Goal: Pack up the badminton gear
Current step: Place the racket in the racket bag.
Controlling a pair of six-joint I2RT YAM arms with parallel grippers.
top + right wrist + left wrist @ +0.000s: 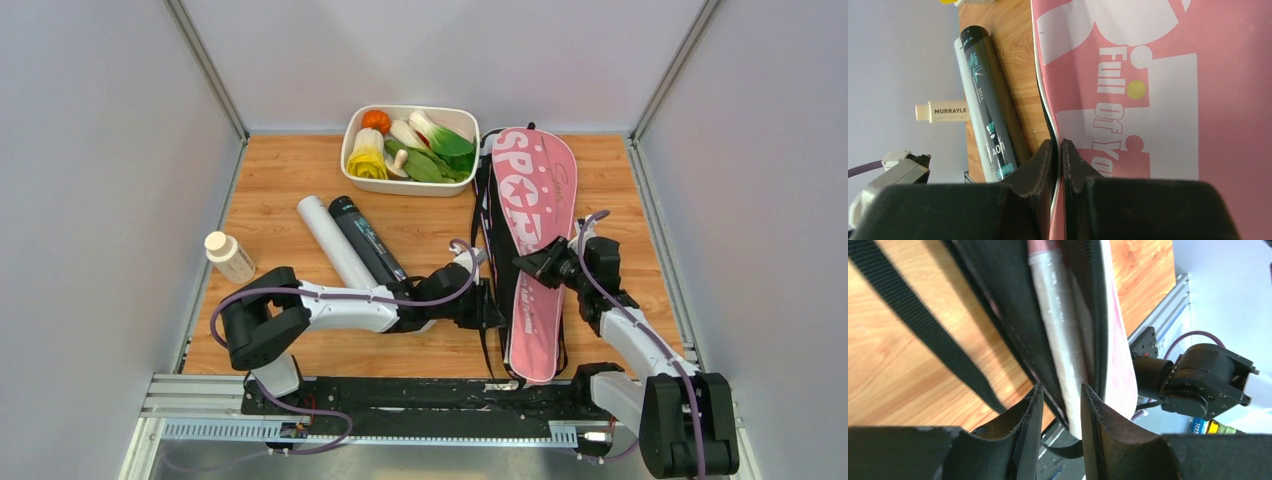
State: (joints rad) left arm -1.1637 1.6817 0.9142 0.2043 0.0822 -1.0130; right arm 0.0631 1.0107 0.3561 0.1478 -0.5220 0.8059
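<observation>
The pink "SPORT" racquet cover (535, 230) lies lengthwise right of centre on top of a black cover (487, 200). My right gripper (527, 265) is shut on the pink cover's left zipper edge (1048, 115), pinching it between its fingertips (1058, 150). My left gripper (492, 305) is at the cover's left side. In the left wrist view its jaws (1060, 407) are part open over the end of a white-wrapped racquet handle (1060, 340) that sits inside the open zipper. A white tube (330, 240) and a black tube (368, 240) lie side by side at centre left.
A white tray (352, 135) of toy vegetables stands at the back centre. A small cream bottle (230, 257) with a cream cap lies at the left edge. Black carry straps (923, 330) trail on the wood left of the covers. Grey walls enclose the table.
</observation>
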